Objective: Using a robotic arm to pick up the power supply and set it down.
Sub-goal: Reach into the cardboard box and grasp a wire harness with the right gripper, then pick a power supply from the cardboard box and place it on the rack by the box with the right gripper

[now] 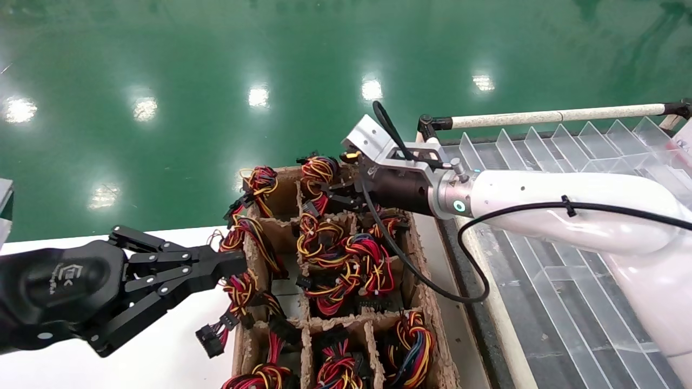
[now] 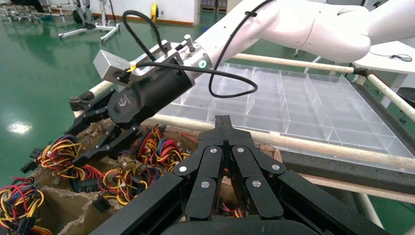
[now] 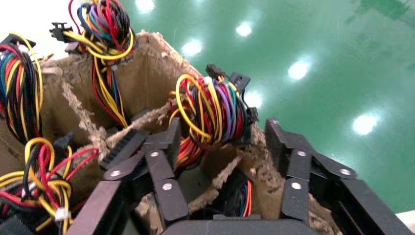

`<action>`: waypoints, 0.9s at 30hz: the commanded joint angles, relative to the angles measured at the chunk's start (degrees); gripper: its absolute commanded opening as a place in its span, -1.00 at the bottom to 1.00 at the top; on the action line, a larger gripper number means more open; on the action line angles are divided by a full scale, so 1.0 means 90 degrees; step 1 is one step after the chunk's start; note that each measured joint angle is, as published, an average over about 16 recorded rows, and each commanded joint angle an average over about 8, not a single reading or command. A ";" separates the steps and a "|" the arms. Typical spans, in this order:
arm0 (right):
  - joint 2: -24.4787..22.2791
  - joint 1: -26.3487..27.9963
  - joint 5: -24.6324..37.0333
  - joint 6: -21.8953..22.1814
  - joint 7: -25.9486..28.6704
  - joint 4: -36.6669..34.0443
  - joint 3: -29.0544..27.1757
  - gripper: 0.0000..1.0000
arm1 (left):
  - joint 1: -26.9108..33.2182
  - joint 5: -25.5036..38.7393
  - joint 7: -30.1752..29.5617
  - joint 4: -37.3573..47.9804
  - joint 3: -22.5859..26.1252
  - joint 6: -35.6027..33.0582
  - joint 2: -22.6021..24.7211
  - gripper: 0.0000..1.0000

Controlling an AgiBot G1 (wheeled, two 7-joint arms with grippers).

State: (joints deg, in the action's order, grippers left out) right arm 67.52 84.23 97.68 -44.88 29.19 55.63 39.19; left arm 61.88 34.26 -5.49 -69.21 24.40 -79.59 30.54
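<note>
Our right tool (image 3: 220, 147) is wide open over the far-corner power supply (image 3: 213, 115), holding nothing, so we'd bet it snags wires or the cardboard divider (image 3: 222, 178); left tool (image 1: 232, 265) sits closed, empty.

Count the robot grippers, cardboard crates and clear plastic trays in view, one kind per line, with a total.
Black jointed-finger grippers: 2, the left gripper and the right gripper
Brown divided cardboard crate: 1
Clear plastic compartment tray: 1
Total: 4
</note>
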 commanded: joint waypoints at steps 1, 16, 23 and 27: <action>-0.0044 -0.0029 0.0041 0.0002 0.0071 0.0080 0.0010 -1.00 | 0.0000 0.0000 0.0000 0.0000 0.0000 0.0000 0.0000 -1.00; 0.0019 -0.0116 0.0070 0.0104 -0.0003 0.0133 0.0029 -1.00 | 0.0000 0.0000 0.0000 0.0000 0.0000 0.0000 0.0000 -1.00; 0.0008 -0.0133 -0.0002 0.0189 0.0008 0.0245 -0.0041 -1.00 | 0.0000 0.0000 0.0000 0.0000 0.0000 0.0000 0.0000 -1.00; -0.0108 -0.0192 -0.0141 0.0267 0.0042 0.0480 -0.0162 -1.00 | 0.0000 0.0000 0.0000 0.0000 0.0000 0.0000 0.0000 -1.00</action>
State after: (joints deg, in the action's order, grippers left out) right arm 66.17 82.49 96.08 -42.60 29.78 60.25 37.48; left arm 61.88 34.26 -5.49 -69.21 24.40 -79.59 30.54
